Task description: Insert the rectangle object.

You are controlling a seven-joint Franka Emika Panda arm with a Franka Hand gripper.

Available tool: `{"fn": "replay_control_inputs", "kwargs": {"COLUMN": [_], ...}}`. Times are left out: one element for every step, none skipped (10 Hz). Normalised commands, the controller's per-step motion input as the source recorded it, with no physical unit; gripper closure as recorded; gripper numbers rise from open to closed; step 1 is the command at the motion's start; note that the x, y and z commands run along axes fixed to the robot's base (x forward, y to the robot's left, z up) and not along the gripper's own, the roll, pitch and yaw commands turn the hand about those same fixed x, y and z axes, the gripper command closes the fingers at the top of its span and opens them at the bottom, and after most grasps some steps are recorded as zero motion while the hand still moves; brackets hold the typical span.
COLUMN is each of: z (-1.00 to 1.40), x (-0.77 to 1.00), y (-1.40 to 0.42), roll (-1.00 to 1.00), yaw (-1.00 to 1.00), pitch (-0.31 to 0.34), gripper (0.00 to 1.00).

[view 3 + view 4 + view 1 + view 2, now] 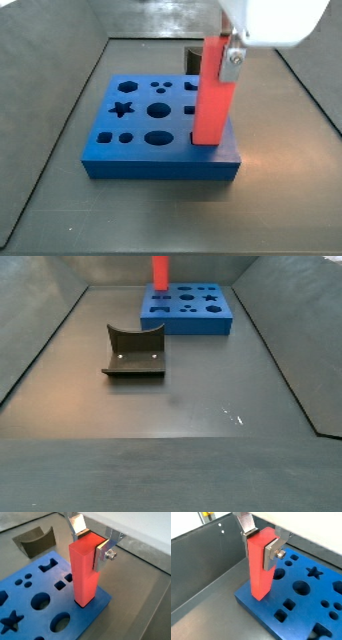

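Observation:
The rectangle object, a long red-pink bar (83, 572), stands upright between the fingers of my gripper (90, 543), which is shut on its upper part. The same grip shows in the second wrist view, gripper (260, 543) on bar (259, 572). The bar's lower end meets the top of the blue block (20, 594) near a corner, with a dark rim round its foot. In a side view the bar (211, 100) stands at the block's (147, 165) right edge under the gripper (227, 55). In the far side view the bar (159, 271), block and dark curved holder show.
The dark grey curved holder (134, 351) stands on the floor in front of the block, and shows in a wrist view (33, 543) too. Grey sloping walls (204, 557) close in the floor on all sides. Several other shaped holes (158, 110) lie across the block's top.

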Motion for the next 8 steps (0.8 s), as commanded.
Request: {"fn": "replay_control_inputs", "kwargs": {"z": [-0.40, -0.46, -0.58, -0.54, -0.56, -0.51, -0.40, 0.00], "x": [0.00, -0.02, 0.00, 0.00, 0.00, 0.00, 0.00, 0.00], "y": [0.00, 0.00, -0.01, -0.01, 0.00, -0.03, -0.03, 0.00], "roll": [0.02, 0.01, -0.01, -0.01, 0.00, 0.01, 0.02, 0.00], "yaw": [0.12, 0.11, 0.06, 0.00, 0.00, 0.00, 0.00, 0.00], "pitch": [0.000, 0.000, -0.037, -0.040, -0.003, 0.000, 0.000, 0.000], "gripper": [1.00, 1.00, 1.00, 1.00, 1.00, 1.00, 1.00, 1.00]}}
